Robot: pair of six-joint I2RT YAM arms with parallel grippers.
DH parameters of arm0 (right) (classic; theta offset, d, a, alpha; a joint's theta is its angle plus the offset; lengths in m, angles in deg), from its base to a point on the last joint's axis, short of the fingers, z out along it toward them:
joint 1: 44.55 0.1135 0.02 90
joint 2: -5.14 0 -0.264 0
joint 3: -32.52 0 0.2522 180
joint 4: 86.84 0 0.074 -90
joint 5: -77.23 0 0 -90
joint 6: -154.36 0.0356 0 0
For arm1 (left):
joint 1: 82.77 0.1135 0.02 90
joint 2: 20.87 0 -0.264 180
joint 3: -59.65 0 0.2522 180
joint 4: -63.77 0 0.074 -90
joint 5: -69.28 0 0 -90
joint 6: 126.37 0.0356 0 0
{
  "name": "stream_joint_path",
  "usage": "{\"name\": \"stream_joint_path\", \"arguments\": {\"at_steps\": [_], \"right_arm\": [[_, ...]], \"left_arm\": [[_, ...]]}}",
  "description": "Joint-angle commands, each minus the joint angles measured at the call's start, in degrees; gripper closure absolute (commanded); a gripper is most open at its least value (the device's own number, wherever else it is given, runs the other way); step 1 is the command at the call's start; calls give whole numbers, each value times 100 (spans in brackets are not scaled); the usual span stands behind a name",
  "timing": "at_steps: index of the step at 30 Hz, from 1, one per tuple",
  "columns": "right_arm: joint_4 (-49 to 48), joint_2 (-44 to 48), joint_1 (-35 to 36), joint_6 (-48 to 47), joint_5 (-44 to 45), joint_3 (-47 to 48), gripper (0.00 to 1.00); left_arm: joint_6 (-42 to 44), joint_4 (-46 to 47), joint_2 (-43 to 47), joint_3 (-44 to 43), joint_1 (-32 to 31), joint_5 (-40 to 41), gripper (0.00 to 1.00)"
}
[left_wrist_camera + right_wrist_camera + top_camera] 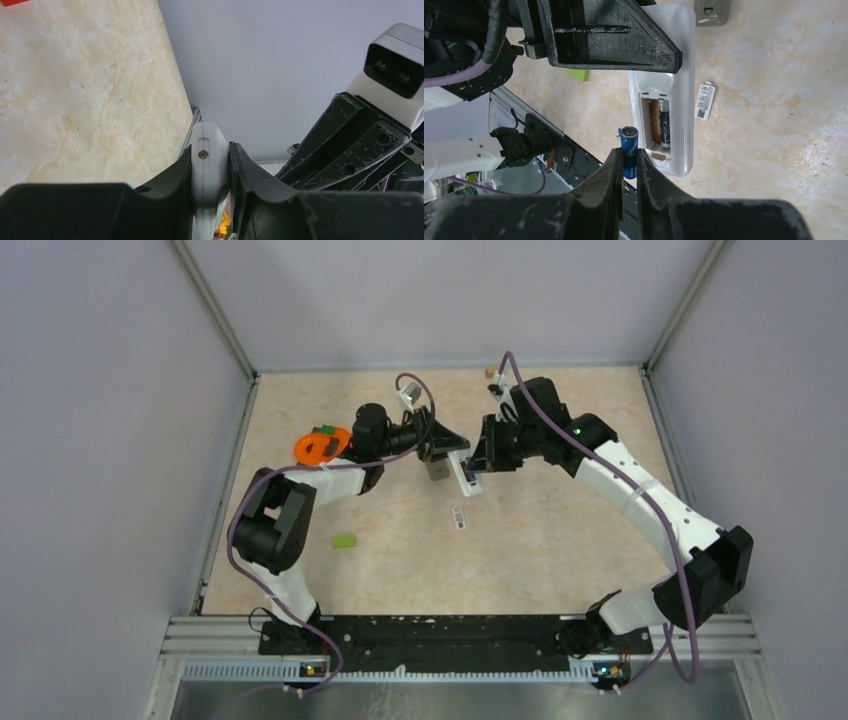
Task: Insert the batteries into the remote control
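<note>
Clamping the remote control (681, 60) firmly, the left gripper (211, 155) presents its open bay (644, 117), one dark battery (665, 125) seated. The right gripper (629, 156) pinches the blue battery (629, 137) just beside; next, align it into the vacant slot (654, 122).

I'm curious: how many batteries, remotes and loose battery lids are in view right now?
Batteries: 2, the blue battery in the right gripper and the black battery seated in the remote
Remotes: 1, white, clamped in the left gripper
Loose battery lids: 1
Total: 4
</note>
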Motion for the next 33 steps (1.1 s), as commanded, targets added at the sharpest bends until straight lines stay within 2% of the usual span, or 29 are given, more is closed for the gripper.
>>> {"name": "stream_joint_path", "arguments": {"at_steps": [1, 14, 26, 33], "right_arm": [[-88, -177, 37, 21, 127, 284, 100], [33, -435, 39, -150, 140, 284, 92], [163, -545, 39, -145, 233, 456, 76], [229, -440, 35, -82, 403, 700, 59]], "left_arm": [[-307, 535, -138, -58, -22, 82, 100], [-91, 399, -105, -80, -21, 74, 100], [-121, 431, -114, -84, -21, 39, 100], [-141, 417, -97, -76, -13, 30, 100]]}}
